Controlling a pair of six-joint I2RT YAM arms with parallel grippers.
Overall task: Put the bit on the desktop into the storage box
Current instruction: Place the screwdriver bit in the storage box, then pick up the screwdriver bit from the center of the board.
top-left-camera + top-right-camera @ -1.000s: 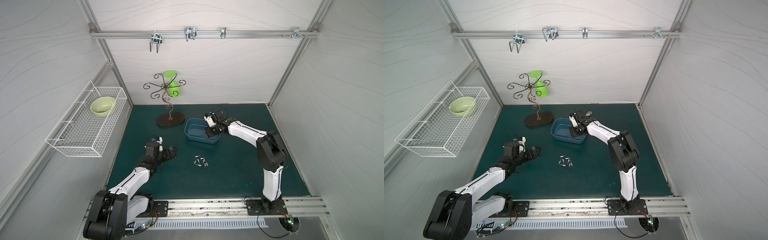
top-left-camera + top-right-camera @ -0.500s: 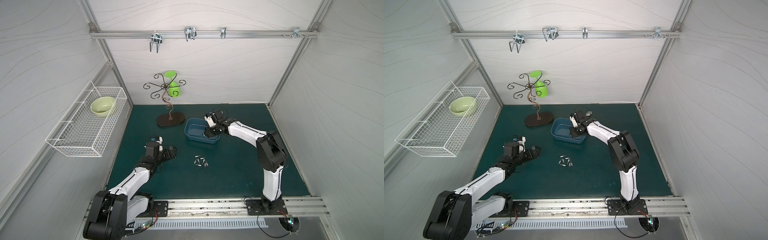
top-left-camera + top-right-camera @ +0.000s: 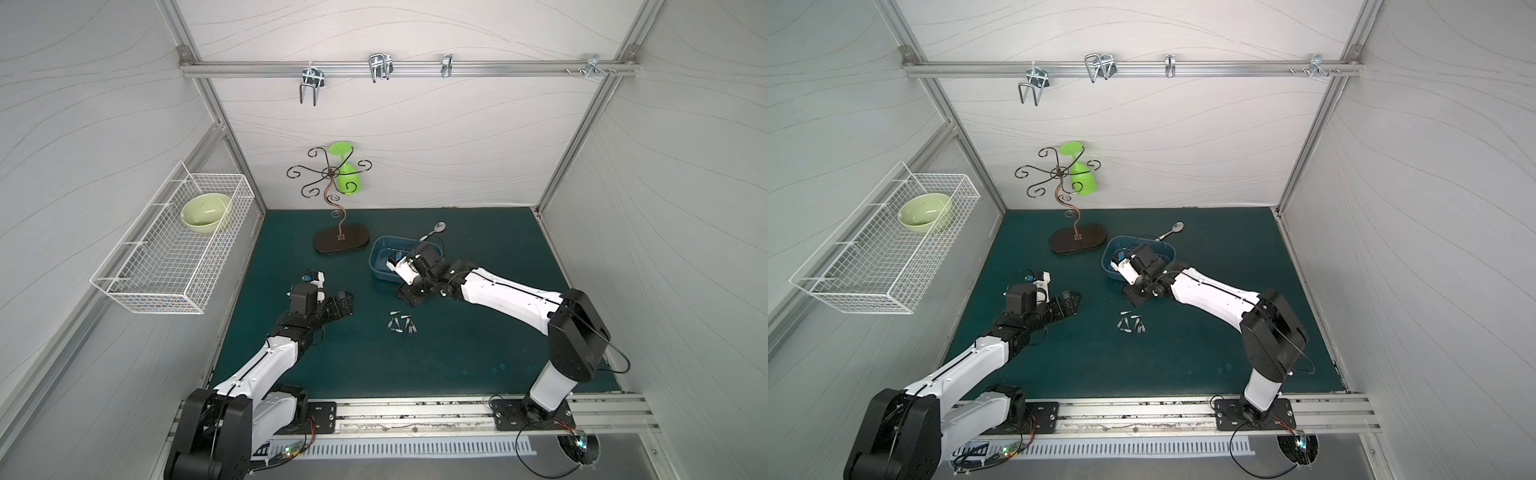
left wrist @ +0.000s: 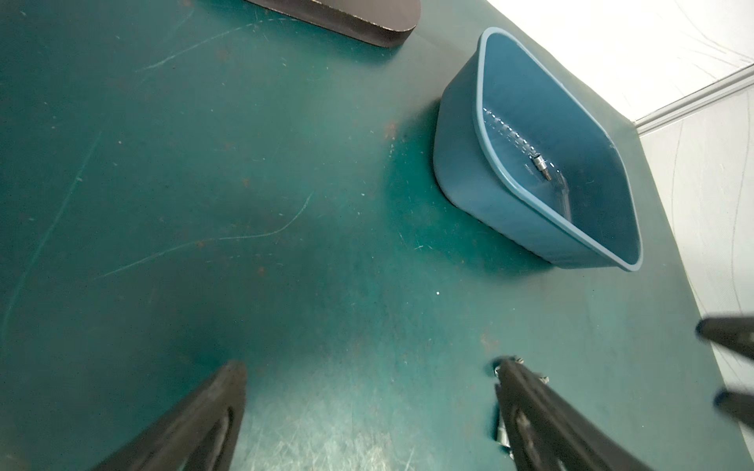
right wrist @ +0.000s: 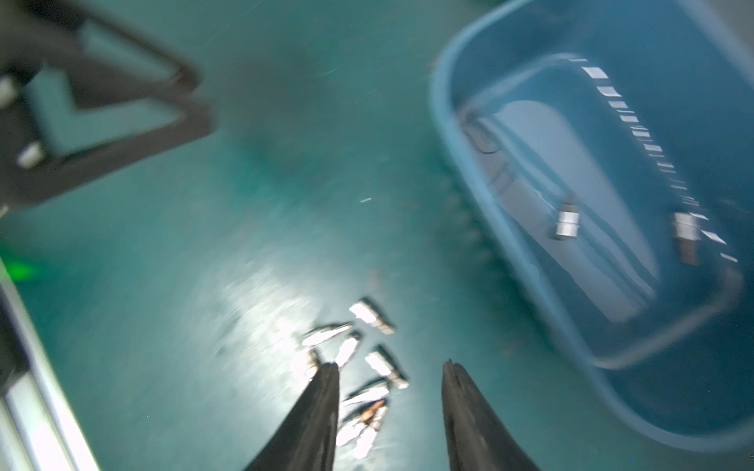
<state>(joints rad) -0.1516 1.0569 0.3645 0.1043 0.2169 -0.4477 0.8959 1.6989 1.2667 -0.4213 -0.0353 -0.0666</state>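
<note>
- The right tool (image 3: 406,298) is pictured low over the dark green desk (image 3: 457,353), near its middle. It sits between the blue storage box (image 3: 380,268) and a loose cluster of bits (image 3: 400,325). In the right wrist view its jaws are seen parted, with nothing gripped.
- Two stored bits (image 5: 567,222) are shown lying on the floor of the storage box, which stands toward the desk's back edge. The rest are left on the desk, so the task is judged to be only begun.
- The left tool (image 3: 345,300) is held spread wide and empty, just above the desk on the side of its left edge. It is near the cluster, but no bit is seen between its jaws.
- The step in hand is judged to be the next pick by the right tool.
- A single bit at the rim of the pile is best singled out and straddled across its narrow width. The jaws are best lowered almost to the desk before being closed.
- A slow, gentle squeeze is advised, since small steel pieces can roll or be flicked aside.
- The bit is then best carried clear of the box's rim and let go low over its floor.
- The cluster is seen just beside the right tool's fingertips, on the side of the desk's front edge. In the blurred wrist view, several bits lie close against one fingertip (image 5: 326,375) and in the gap between the jaws.
</note>
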